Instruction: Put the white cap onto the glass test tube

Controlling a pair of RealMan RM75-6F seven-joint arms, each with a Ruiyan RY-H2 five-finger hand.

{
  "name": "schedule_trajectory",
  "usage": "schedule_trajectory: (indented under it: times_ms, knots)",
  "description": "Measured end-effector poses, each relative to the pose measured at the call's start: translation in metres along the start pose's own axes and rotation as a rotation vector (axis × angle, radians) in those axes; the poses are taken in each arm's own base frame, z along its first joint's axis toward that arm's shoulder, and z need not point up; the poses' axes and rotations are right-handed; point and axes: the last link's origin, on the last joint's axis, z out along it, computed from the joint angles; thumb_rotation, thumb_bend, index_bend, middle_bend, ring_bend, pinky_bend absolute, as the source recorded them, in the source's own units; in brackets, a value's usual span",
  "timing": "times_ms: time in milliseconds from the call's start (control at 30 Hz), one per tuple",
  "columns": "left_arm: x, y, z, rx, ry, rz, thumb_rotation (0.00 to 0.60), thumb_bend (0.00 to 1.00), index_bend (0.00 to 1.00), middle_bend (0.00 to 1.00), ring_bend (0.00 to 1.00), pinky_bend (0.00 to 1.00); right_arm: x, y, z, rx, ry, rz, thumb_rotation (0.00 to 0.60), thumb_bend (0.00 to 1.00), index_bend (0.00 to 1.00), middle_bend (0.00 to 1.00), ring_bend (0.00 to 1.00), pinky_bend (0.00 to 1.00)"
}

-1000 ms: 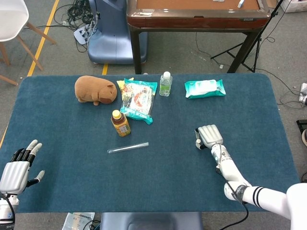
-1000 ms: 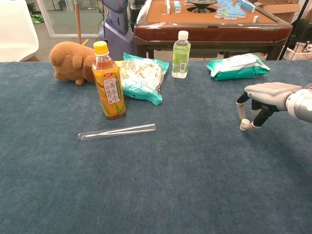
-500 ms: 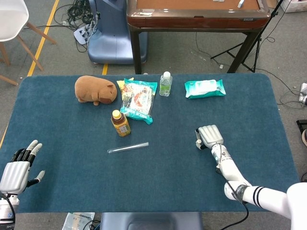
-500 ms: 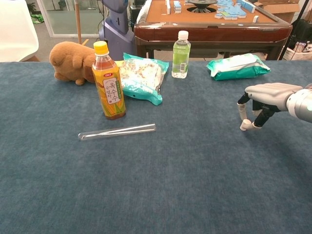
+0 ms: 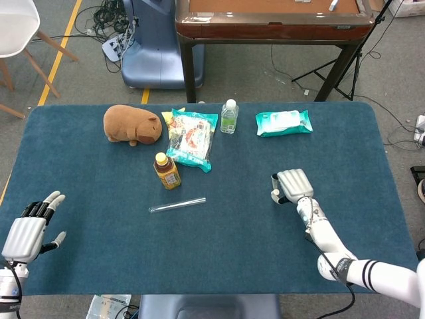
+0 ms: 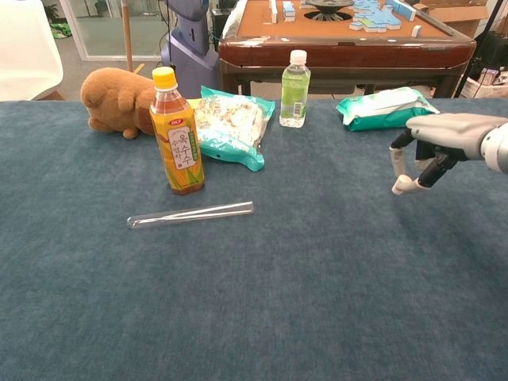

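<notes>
The glass test tube [image 5: 177, 205] [image 6: 190, 214] lies flat on the blue table cloth, near the middle, its open end pointing right. My right hand [image 5: 292, 185] [image 6: 444, 139] hovers well to the right of it, palm down. It pinches the small white cap [image 6: 402, 187] [image 5: 274, 195] between the thumb and a fingertip, just above the cloth. My left hand [image 5: 26, 232] is at the table's near left corner, fingers spread and holding nothing; the chest view does not show it.
A tea bottle [image 5: 167, 171] [image 6: 176, 135] stands just behind the tube. Behind it lie a snack bag [image 5: 191, 138] [image 6: 230, 123], a brown plush [image 5: 131, 124] [image 6: 115, 89], a small water bottle [image 5: 229, 116] [image 6: 294, 79] and a wipes pack [image 5: 283, 122] [image 6: 386, 107].
My right hand has risen and drawn slightly right, lifting the white cap off the cloth. The left hand has shifted a little. The tube has not moved.
</notes>
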Motion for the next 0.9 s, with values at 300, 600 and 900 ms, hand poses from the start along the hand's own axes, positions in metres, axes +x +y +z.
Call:
schedule_trajectory:
  times_ms: [300,600,900]
  knots:
    - [0.014,0.022,0.041,-0.152,-0.035,0.011,0.6,0.25,0.32,0.38,0.44,0.42,0.074,0.017,-0.048,0.0,0.156,0.02,0.6,0.35,0.58,1.0,1.0,1.0]
    - [0.01,0.071,0.089,-0.293,-0.096,0.053,0.6,0.25,0.41,0.59,0.68,0.85,0.115,0.038,-0.088,-0.062,0.26,0.037,0.6,0.35,0.59,1.0,1.0,1.0]
    - [-0.011,0.132,0.127,-0.362,-0.144,0.035,0.6,0.25,0.48,0.75,0.82,0.96,0.114,0.055,-0.098,-0.104,0.255,0.052,0.6,0.35,0.6,1.0,1.0,1.0]
